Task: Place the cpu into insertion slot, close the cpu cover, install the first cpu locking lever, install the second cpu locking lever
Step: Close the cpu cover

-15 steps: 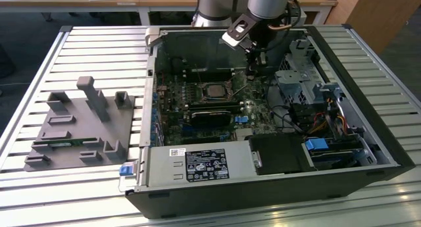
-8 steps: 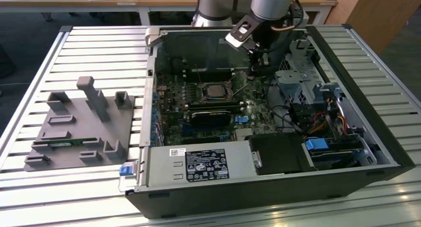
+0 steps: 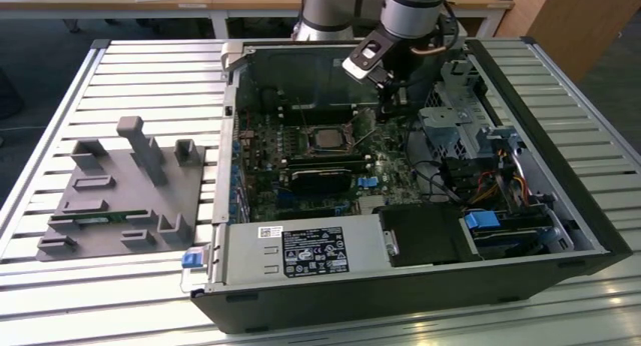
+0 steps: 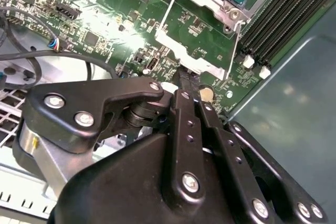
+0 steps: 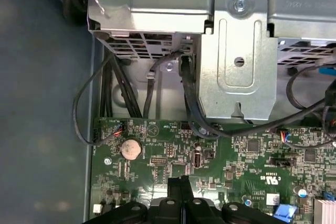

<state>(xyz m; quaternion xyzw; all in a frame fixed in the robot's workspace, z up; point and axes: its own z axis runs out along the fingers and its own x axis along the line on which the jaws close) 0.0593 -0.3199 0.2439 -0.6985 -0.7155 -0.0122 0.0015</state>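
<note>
The jaws are pressing almost shut, fingertips meeting the free edge of the cpu cover, which is standing swung open. The tips are hiding whether they are pinching it. The cpu is sitting in the insertion slot, and is partly cut off in the second wrist view. The computer case is lying open on a slatted desk, beside a grey holder. Memory slots and a metal drive cage are crowding the arm's working room.
</note>
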